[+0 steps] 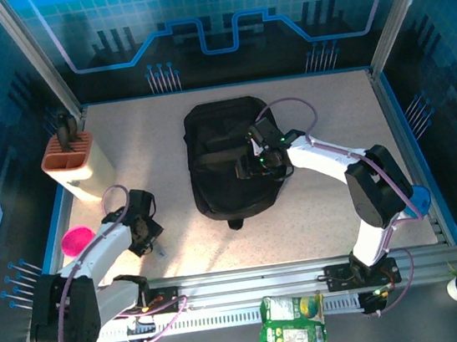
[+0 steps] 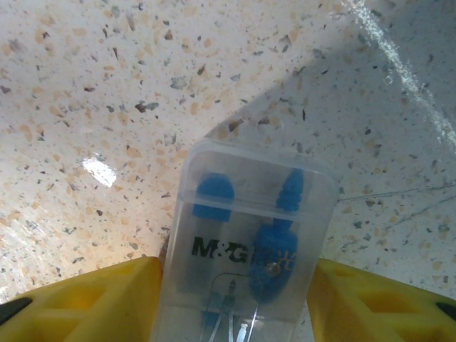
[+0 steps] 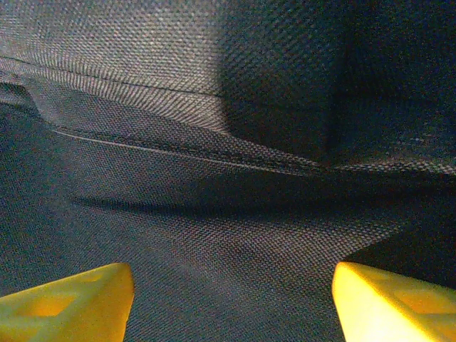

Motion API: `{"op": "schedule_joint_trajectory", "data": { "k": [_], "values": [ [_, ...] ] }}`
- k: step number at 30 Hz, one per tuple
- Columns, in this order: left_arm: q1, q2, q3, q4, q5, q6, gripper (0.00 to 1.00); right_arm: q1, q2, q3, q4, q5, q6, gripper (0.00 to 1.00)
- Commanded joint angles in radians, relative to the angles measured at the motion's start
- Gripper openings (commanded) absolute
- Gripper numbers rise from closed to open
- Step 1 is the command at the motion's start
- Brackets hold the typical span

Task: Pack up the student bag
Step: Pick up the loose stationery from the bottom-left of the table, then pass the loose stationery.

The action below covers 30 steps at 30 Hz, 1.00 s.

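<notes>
**Clerk:** Item one, bag (image 1: 225, 159). Location?

**Keeper:** Centre of table (image 1: 344, 215), lying flat, well apart from the other stock. Probably laid there so both arms can reach it.

**Clerk:** Item two, right gripper (image 3: 233, 285). Condition?

**Keeper:** Jaws wide, nothing between them but bag fabric close below, by a stitched seam. I judge it is posted there to find or work the opening. Right arm: reaching in from its base, elbow raised, forearm running left, wrist pitched down over the bag's middle.

**Clerk:** Item three, left gripper (image 2: 239, 285)?

**Keeper:** Astride a clear case (image 2: 246, 214) with blue pieces inside, which lies flat on the table. A finger stands close against each long side, and I cannot tell whether they are gripping it. It is likely the next item for packing. Left arm: folded low at the near left, wrist tipped down, beside a pink object (image 1: 77, 240).
</notes>
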Motion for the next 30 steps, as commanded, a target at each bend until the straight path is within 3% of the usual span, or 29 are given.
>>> {"op": "schedule_joint_trajectory", "data": {
  "k": [1,6,9,14,22,30],
  "values": [
    [0.01,0.045,0.001,0.019,0.054,0.016,0.54,-0.013,0.008,0.014,-0.024,0.0,0.015,0.75],
    [0.011,0.061,0.031,0.027,0.08,0.05,0.4,-0.018,-0.028,-0.004,-0.006,-0.001,0.022,0.75],
    [0.01,0.046,0.065,0.029,0.112,0.081,0.37,-0.02,-0.084,-0.043,0.048,-0.017,0.033,0.76],
    [0.007,0.019,0.165,0.056,0.237,0.086,0.36,-0.019,-0.178,-0.107,0.165,-0.111,0.046,0.78],
    [-0.045,0.093,0.335,0.279,0.461,-0.042,0.37,0.061,-0.212,-0.153,0.374,-0.289,0.111,0.78],
    [-0.111,0.232,0.449,0.486,0.553,-0.174,0.37,0.144,-0.17,-0.113,0.449,-0.327,0.133,0.77]
  ]
}}
